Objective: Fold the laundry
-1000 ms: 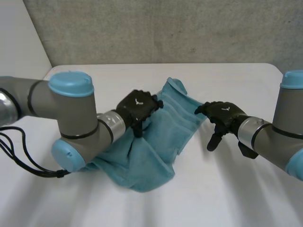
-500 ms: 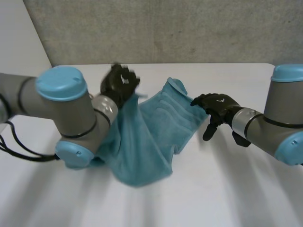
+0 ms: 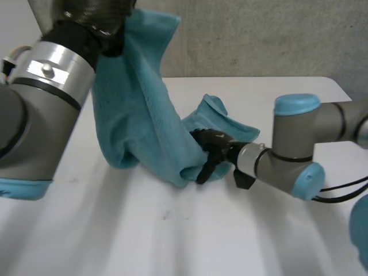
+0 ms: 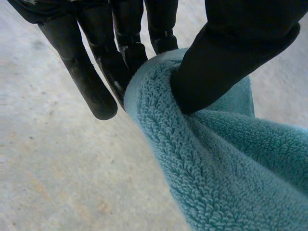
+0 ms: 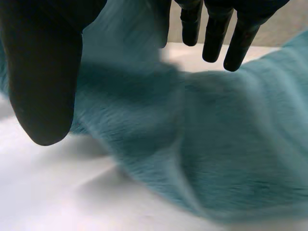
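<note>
my left hand [image 3: 95,14] is up high, well above the bench [image 3: 172,241], and it holds the towel [image 3: 138,115] by its hemmed edge. in my left wrist view the thumb [image 4: 240,48] presses the thick hem against the fingers [image 4: 127,53], so the hold is a pinch, with one finger standing straight and free beside the cloth.

from that pinch the towel hangs down in a long, loose drape in front of the grey wall [image 3: 259,40]. its lower part reaches the bench and lies there in soft folds near the middle. one rounded corner stands up at the far side of the heap.

my right hand [image 3: 210,152] is low at the side of the heap nearest my right arm [image 3: 287,155], against the folds where the drape meets the bench. in my right wrist view its fingers [image 5: 214,38] are straight and spread over the cloth, and the thumb [image 5: 43,72] stands wide apart from them. nothing is clasped, so it is wide. i cannot tell whether the fingertips touch the towel or hang just above it.
</note>
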